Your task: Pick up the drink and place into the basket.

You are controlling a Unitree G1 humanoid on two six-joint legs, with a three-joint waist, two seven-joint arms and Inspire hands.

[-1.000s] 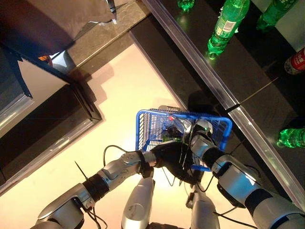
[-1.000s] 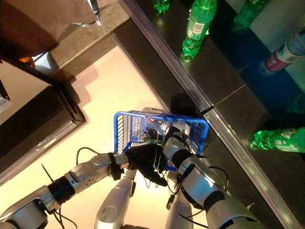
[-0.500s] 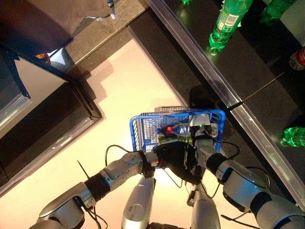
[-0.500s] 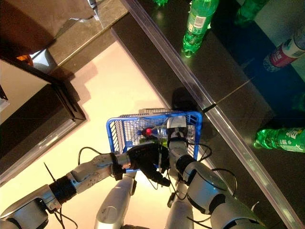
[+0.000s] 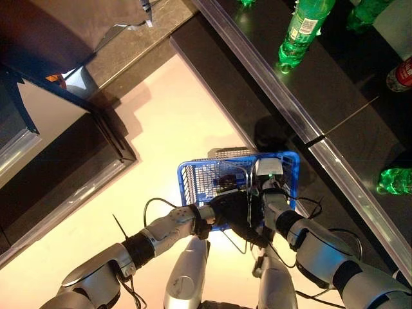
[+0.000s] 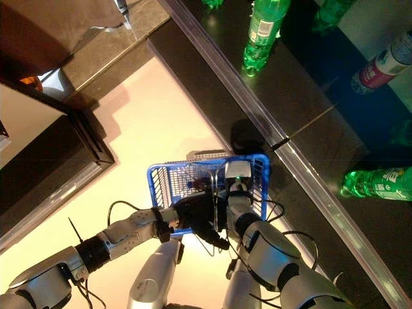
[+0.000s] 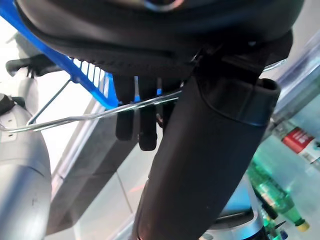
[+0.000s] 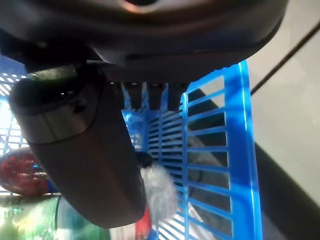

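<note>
the left hand (image 7: 142, 117) curls its fingers round the wire handle (image 7: 90, 116) of the blue basket (image 5: 193, 177). the right hand (image 8: 150, 95) reaches inside, fingers straight; the drink (image 8: 30, 172) seems to lie in the basket. keep the basket level and lift the right hand straight out.

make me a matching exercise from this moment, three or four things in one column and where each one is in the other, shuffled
Things:
1. blue basket
2. left hand
3. right hand
4. upright green bottle

Places or states:
A. on the dark counter, far from the arms
B. reaching down inside the basket
C. hanging over the pale floor, by its wire handle
D. curled round the wire handle

Pairs: 1-C, 2-D, 3-B, 4-A
</note>
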